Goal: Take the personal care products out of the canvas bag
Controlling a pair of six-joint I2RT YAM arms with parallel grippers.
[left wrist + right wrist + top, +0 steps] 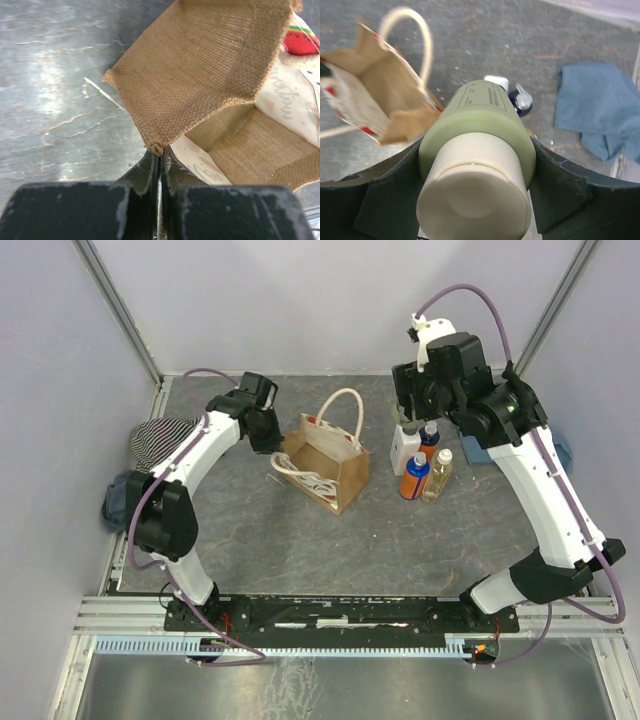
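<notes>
Four of the personal care products stand upright on the table (300,550), in a tight cluster just right of the canvas bag (328,458):
- a white bottle (404,448);
- an orange bottle with a blue top;
- an orange bottle (414,480);
- a clear yellowish bottle (438,475).

The fifth product, a pale green bottle (479,117) with a cream cap, is off the table in your right gripper (477,150). The two fingers (390,190) press against opposite sides of its body just below the cap. In the right wrist view the bottle hangs above the cluster. In the overhead view the arm hides it.

The bag sits mid-table with its mouth open. One cream handle (345,405) stands up and the other lies draped over the near side.

Your left gripper (159,159) is at the bag's left rim. Its fingers are pressed together, with a corner of the tan weave pinched between the tips.

A blue cloth (600,110) lies crumpled on the table beyond the bottles, to the right. A striped garment (160,438) is bunched at the far left edge, well apart from the bag.
</notes>
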